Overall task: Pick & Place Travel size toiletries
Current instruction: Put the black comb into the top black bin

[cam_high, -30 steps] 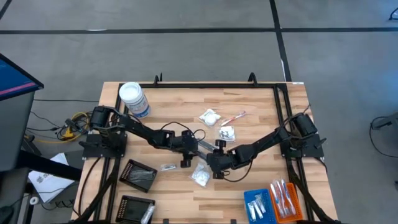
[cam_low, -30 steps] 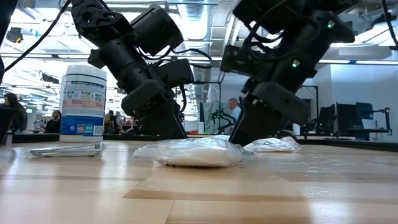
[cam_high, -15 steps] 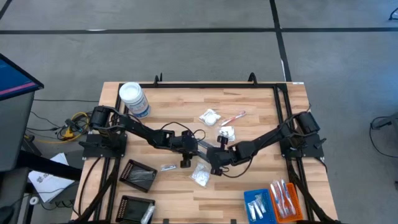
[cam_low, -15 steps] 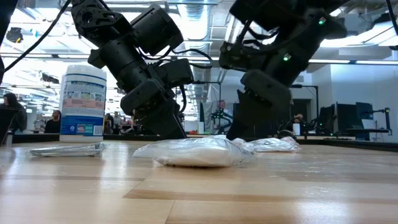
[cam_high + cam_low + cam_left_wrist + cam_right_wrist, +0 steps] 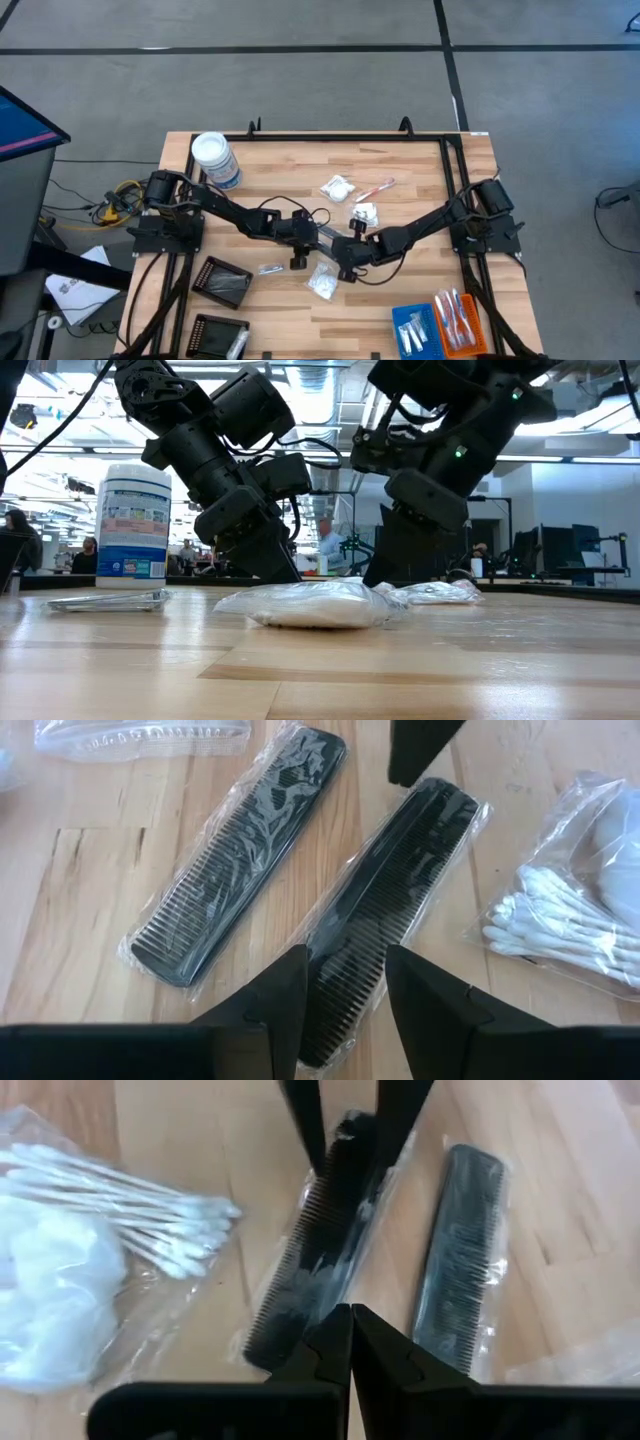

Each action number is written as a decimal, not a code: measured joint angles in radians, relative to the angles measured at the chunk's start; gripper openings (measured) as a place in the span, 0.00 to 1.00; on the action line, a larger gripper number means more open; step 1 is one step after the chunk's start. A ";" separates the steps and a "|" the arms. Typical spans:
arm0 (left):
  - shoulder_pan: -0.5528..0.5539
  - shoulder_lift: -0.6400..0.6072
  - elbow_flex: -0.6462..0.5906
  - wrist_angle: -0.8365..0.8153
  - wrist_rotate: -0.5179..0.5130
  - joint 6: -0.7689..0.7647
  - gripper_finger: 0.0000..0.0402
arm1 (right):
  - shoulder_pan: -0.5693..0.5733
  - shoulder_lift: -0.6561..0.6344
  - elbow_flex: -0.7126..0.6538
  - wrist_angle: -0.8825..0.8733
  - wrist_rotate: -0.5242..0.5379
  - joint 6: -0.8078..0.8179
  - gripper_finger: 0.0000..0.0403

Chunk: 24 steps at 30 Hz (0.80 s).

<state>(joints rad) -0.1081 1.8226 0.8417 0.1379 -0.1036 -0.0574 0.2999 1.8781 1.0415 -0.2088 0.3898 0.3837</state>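
Nearest you, along the table's front edge, sit the trays: two black trays (image 5: 222,283), a blue tray (image 5: 414,329) and an orange tray (image 5: 462,322) already holding wrapped toothbrushes. These are presumably the drop-off bins, so everything still loose lies behind them.

Mid-table, both grippers meet over two wrapped black combs. Your left gripper (image 5: 345,995) straddles one end of the nearer comb (image 5: 390,900), fingers part-open either side of it, apparently pinning it or lining up a grab. Your right gripper (image 5: 351,1342) is at the opposite end of that same comb, fingers pressed fully together; it looks pinched on the wrapper's edge, though I can't confirm anything is caught.

The second comb (image 5: 245,850) lies just beside the first, nearly parallel, so it crowds a clean lift. A bag of cotton swabs and cotton balls (image 5: 90,1270) rests near the other side.

Farther back you have another white sachet (image 5: 337,187), a pink toothbrush (image 5: 377,187), and the white-lidded jar (image 5: 214,160) at the rear left.
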 joint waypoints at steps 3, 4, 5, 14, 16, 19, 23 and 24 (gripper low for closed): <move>0.000 0.000 0.000 0.000 0.000 0.000 0.33 | -0.003 0.029 -0.001 -0.008 -0.030 0.003 0.00; 0.000 0.000 0.000 0.001 0.000 0.000 0.33 | -0.004 0.042 -0.001 0.003 -0.039 0.003 0.00; 0.000 0.000 0.000 0.001 0.000 0.000 0.33 | -0.004 0.049 0.002 0.008 -0.040 0.005 0.00; 0.000 0.000 0.001 0.002 0.002 0.000 0.33 | -0.012 0.055 0.004 -0.003 -0.040 0.010 0.00; 0.000 0.000 0.001 0.002 0.002 0.000 0.33 | -0.013 0.055 0.004 -0.005 -0.034 0.010 0.00; 0.000 0.000 0.001 0.002 0.002 0.000 0.33 | -0.010 0.050 0.002 -0.010 -0.007 0.010 0.00; 0.000 0.000 0.001 0.002 0.002 0.000 0.33 | 0.001 0.035 -0.002 -0.035 0.040 0.010 0.00; 0.000 0.000 0.001 0.002 0.002 0.000 0.33 | 0.003 0.034 -0.001 -0.026 0.053 0.010 0.00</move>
<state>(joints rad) -0.1081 1.8221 0.8429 0.1398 -0.1018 -0.0574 0.3027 1.9121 1.0403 -0.2349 0.4425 0.3936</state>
